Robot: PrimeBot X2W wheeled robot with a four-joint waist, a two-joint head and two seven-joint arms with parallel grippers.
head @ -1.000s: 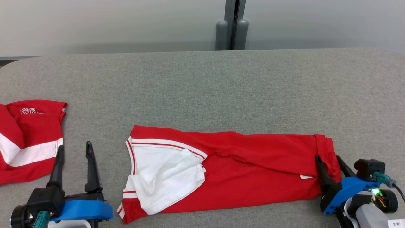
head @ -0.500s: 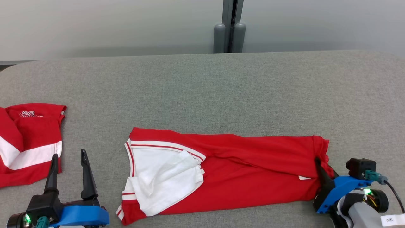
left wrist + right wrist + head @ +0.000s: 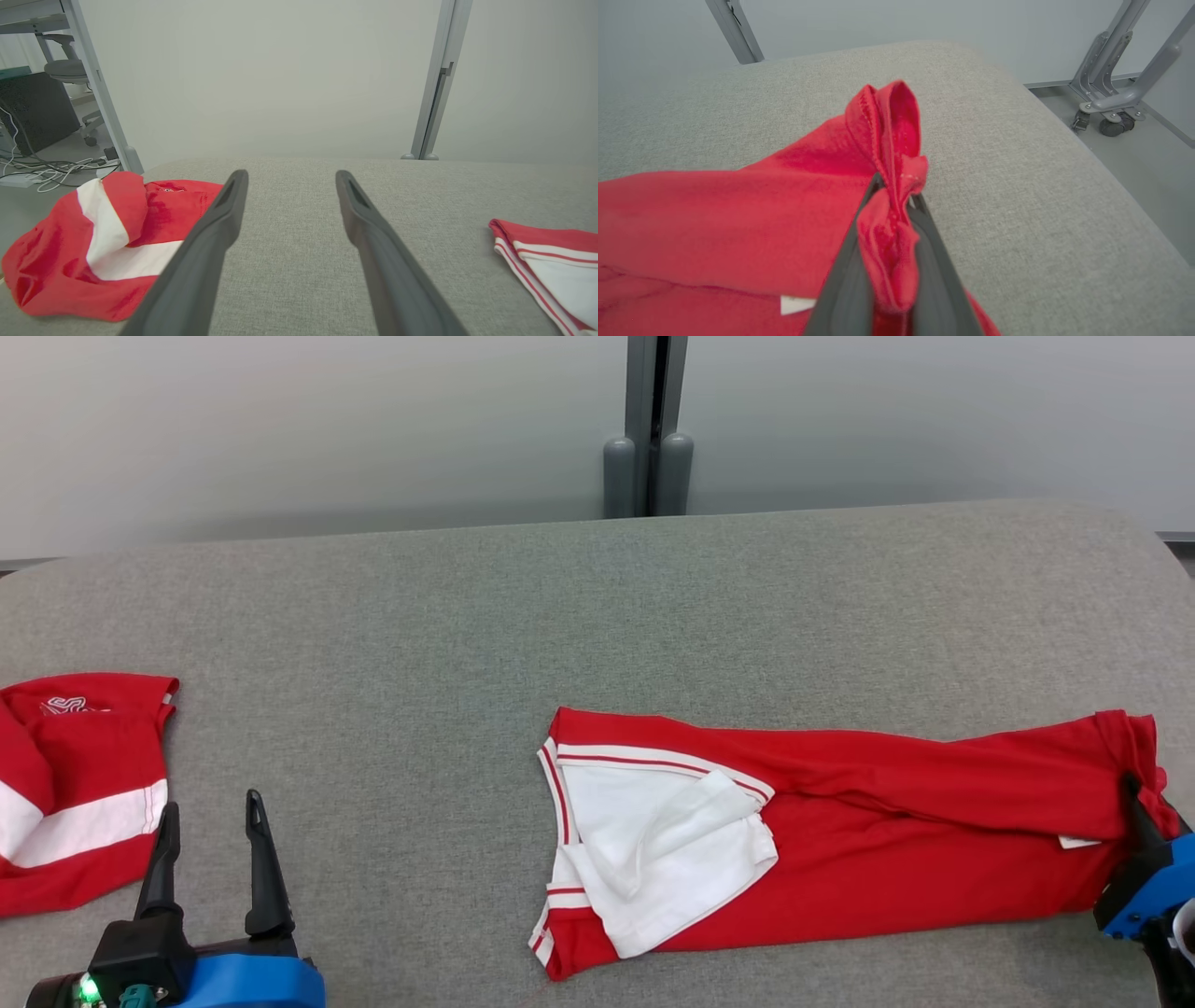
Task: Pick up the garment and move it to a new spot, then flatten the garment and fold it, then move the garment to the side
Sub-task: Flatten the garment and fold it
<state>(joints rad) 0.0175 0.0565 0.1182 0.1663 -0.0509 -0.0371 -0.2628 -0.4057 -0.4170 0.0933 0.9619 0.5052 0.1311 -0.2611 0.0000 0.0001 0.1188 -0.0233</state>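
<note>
A red garment (image 3: 887, 859) with a white panel and red-striped trim lies stretched out long across the right half of the grey padded table (image 3: 597, 616). My right gripper (image 3: 1134, 793) is at its far right end, shut on the bunched red hem. In the right wrist view the hem fold (image 3: 887, 140) rises out from between the closed fingers of the right gripper (image 3: 896, 186). My left gripper (image 3: 210, 807) stands open at the lower left, holding nothing. In the left wrist view the left gripper (image 3: 289, 175) points over bare table, with the garment's white-trimmed end (image 3: 551, 261) at the right.
A second red and white garment (image 3: 75, 784) lies crumpled at the table's left edge, just left of my left gripper. The table's rounded right edge (image 3: 1111, 186) drops to the floor close to my right gripper. A grey post (image 3: 647, 429) stands behind the table.
My right gripper has shut on the garment's right hem and dragged the whole garment to the right along the table. The head camera has shifted slightly. The left gripper stays open.
</note>
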